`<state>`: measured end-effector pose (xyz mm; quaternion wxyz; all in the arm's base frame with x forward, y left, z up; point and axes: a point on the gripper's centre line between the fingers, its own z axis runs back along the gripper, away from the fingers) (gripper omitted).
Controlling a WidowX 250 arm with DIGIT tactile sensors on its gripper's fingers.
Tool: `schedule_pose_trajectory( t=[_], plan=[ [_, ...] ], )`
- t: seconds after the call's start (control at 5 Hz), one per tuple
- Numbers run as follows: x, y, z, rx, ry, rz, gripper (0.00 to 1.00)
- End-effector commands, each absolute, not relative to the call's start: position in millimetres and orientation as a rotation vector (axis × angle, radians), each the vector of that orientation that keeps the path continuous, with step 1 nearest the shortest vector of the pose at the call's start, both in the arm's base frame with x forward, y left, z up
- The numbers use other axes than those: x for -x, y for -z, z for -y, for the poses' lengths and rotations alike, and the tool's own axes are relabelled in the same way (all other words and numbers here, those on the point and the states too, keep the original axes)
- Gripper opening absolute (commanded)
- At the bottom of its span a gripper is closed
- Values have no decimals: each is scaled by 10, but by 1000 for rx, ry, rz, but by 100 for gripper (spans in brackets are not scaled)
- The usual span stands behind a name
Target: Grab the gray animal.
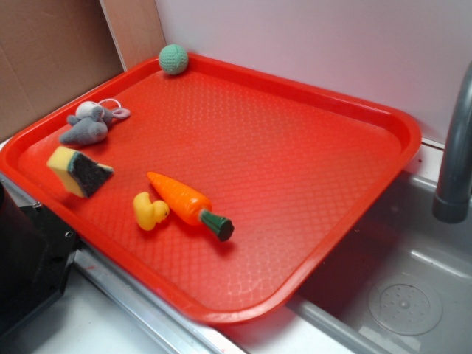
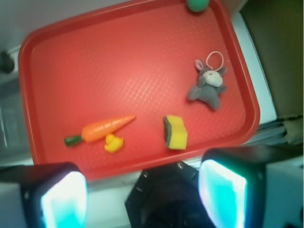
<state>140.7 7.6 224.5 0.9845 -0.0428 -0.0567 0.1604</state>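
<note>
The gray animal [image 1: 91, 123] is a small gray plush with a whitish patch and a thin pale loop. It lies on the red tray [image 1: 310, 96] near the far left edge. In the wrist view it [image 2: 208, 85] lies at the right side of the tray [image 2: 57, 42]. My gripper [image 2: 142, 197] is open and empty, high above the tray's near edge, well short of the plush. Its two pads [image 2: 222, 192] glow pale cyan at the bottom of the wrist view. The gripper does not show in the exterior view.
On the tray are a yellow sponge with a dark face [image 1: 78, 170], a yellow rubber duck [image 1: 150, 211], an orange toy carrot [image 1: 188, 204] and a green knitted ball [image 1: 173, 59] in the far corner. A sink basin [image 1: 402, 302] and faucet [image 1: 456, 155] stand right. The black robot base [image 1: 22, 258] stands left.
</note>
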Motion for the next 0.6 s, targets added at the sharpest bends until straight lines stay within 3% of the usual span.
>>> schedule_pose_trajectory(
  t=[0.0,0.4],
  plan=[
    [-1658,-2008,-573,69,-620,175,100],
    [-1679,-1576,-929,30,-850,229,100]
  ],
)
